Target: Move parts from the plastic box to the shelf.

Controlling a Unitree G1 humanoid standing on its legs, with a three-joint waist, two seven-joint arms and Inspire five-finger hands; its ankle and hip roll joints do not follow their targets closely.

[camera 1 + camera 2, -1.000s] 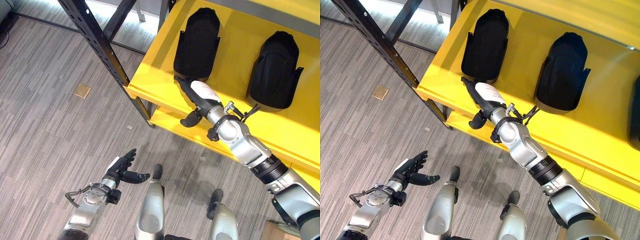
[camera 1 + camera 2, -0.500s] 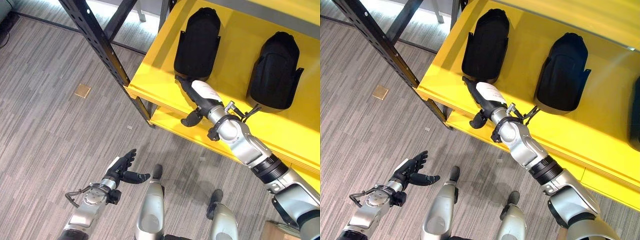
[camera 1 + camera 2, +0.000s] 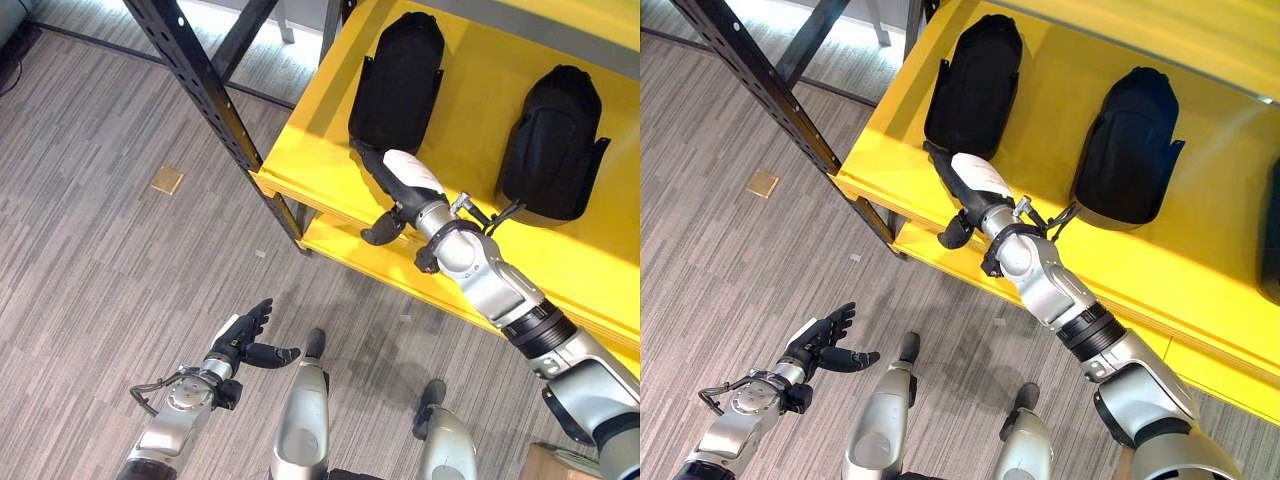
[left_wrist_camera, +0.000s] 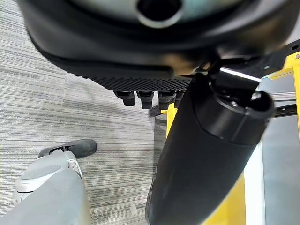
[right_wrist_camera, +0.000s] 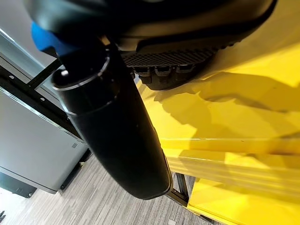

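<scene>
We see two matte black, rounded shell-like parts, one (image 3: 395, 82) just beyond our right hand (image 3: 398, 185) and another (image 3: 554, 140) further right, both lying flat on the yellow shelf (image 3: 310, 160). The right hand reaches over the shelf's front, fingers (image 3: 368, 165) straight and released, tips at the nearer part's edge. Our left hand (image 3: 243, 343) hangs low over the grey floor (image 3: 90, 250), fingers relaxed, holding nothing.

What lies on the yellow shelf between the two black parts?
Nothing: in the left eye view, bare yellow shelf separates the left black part from the right black part. The right robot hand lies nearer.
</scene>
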